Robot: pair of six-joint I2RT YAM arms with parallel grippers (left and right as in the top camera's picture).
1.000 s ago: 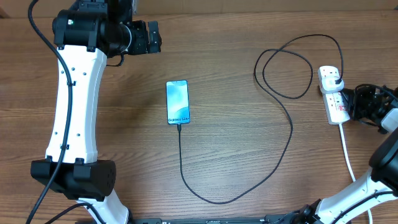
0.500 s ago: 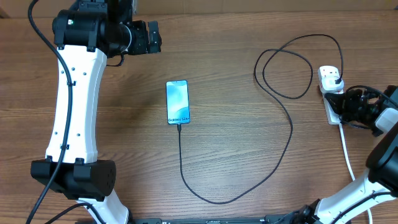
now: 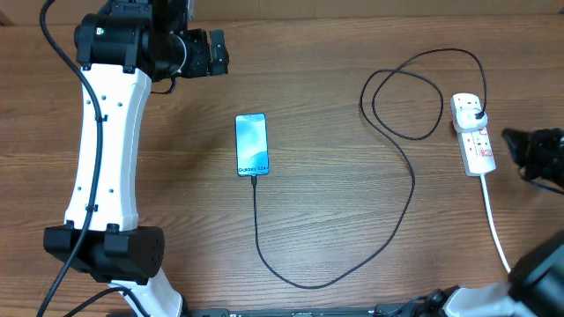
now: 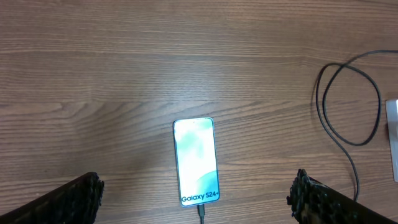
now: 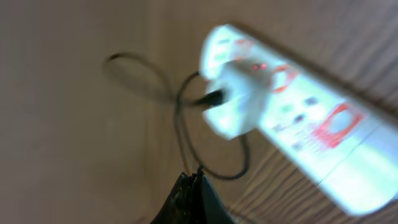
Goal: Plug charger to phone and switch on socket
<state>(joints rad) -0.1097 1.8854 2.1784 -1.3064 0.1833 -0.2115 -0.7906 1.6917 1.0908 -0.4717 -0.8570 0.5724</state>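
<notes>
The wooden bench (image 3: pixel 335 106) is carrying everything, and the white left arm (image 3: pixel 110 150) is reaching up its left side. The left end effector (image 3: pixel 218 53) is hanging over the far left part of the bench with its jaws spread fully apart and gripping nothing. In its wrist view the phone is showing between the two black fingers (image 4: pixel 68 202).

The charger (image 3: pixel 412 194) is running as a thin black cable from the phone's near end. It is sweeping towards the bench's near edge, then up the right side, and crossing itself in a loop before reaching the socket. The socket (image 3: pixel 473 132), a white strip with red markings, is lying near the right edge, with its thick white cord (image 3: pixel 493 229) trailing towards the near edge. The charger's plug (image 5: pixel 239 102) is sitting in the middle outlet. The right wrist view is blurring any lettering on the strip.

The right end effector (image 5: pixel 193 186) is hovering just right of the socket, apart from it, jaws pressed together on nothing.

The phone (image 3: pixel 251 144) is lying flat mid-bench, its screen glowing light blue and showing "Galaxy S24+" in dark letters at its near end. The connector tip (image 4: pixel 201 211) is meeting that end.
</notes>
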